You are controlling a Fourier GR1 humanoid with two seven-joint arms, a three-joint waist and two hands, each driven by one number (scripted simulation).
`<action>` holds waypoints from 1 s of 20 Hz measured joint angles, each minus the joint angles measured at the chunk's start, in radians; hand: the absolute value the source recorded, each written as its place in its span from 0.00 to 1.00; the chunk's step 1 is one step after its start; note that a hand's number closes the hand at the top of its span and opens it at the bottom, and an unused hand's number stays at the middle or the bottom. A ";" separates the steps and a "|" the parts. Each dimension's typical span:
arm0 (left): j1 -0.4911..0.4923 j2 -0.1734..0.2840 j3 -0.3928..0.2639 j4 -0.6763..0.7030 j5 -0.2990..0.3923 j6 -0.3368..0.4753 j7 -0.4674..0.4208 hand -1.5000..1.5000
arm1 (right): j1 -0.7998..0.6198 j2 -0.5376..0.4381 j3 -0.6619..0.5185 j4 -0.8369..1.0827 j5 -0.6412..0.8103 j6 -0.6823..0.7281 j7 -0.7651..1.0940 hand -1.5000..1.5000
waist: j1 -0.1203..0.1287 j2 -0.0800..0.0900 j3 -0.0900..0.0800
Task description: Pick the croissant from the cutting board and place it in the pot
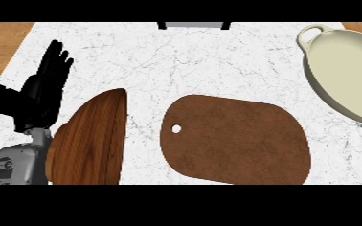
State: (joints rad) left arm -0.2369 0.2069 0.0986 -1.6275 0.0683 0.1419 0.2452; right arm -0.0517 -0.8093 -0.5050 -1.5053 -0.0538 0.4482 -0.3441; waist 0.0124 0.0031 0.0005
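Observation:
A flat brown cutting board (237,143) with a small hole near its left edge lies in the middle of the white marble counter (176,62), and nothing lies on it. No croissant shows anywhere. The cream-coloured pot (339,72), oval with a loop handle, stands at the far right and is cut off by the view's edge; what shows of its inside holds nothing. My left hand (42,91) rests open at the left edge, fingers up, apart from the board. My right hand is out of view.
A dark wood-grained object (88,141), rounded with a pointed top, sits between my left hand and the cutting board. A grey object with dark ends (194,25) stands at the counter's far edge. Bare wooden surface shows at the top corners.

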 measured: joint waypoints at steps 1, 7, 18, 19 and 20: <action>-0.002 0.010 0.010 0.009 0.008 -0.012 -0.003 0.50 | -0.038 -0.003 0.013 0.054 0.009 -0.001 -0.011 1.00 | 0.003 0.001 0.000; -0.009 0.009 0.012 0.014 0.013 -0.023 -0.008 0.50 | -0.170 -0.016 0.067 0.225 0.197 -0.169 -0.109 1.00 | 0.021 0.007 0.001; -0.009 -0.010 -0.003 0.020 0.008 -0.029 -0.023 0.50 | -0.450 0.033 0.206 0.737 0.533 -0.503 -0.328 1.00 | 0.039 0.012 0.003; -0.007 -0.009 -0.004 0.017 0.005 -0.028 -0.020 0.50 | -0.472 0.038 0.210 0.785 0.538 -0.497 -0.340 1.00 | 0.037 0.011 0.002; -0.011 -0.011 -0.002 0.027 0.004 -0.027 -0.027 0.50 | -0.502 0.038 0.215 0.833 0.547 -0.489 -0.334 0.00 | 0.038 0.012 0.003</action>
State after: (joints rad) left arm -0.2480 0.1955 0.0961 -1.6005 0.0719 0.1151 0.2184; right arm -0.5541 -0.7710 -0.2900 -0.6724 0.4927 -0.0403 -0.6784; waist 0.0501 0.0154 0.0030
